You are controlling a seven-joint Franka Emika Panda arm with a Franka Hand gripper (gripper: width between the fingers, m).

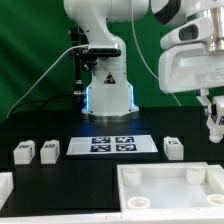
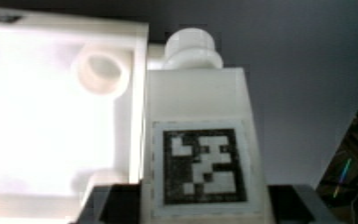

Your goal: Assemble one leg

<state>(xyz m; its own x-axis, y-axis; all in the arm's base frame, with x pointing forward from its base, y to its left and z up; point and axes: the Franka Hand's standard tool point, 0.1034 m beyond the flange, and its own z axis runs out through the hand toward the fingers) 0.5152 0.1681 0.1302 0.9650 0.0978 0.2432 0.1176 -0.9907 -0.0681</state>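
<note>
So the pincer [image 1: 214, 128] is hanging up off the table and it's clamping the leg [image 2: 199, 140] right between its fingers. The tag is facing the wrist cam and the peg end is pointing away from the pincer. The white tray [image 1: 165, 185] is sitting just below it, and another leg [image 1: 173, 148] is lying nearby.

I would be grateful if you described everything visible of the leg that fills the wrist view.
The leg is a white, plastic-looking rectangular block with a black-and-white square tag on its face and a short round peg at its far end. The dark fingers appear to grip its tag end, holding it off the table. Its peg end lies beside the round hole in the white tray-like part; whether they touch cannot be told.
</note>
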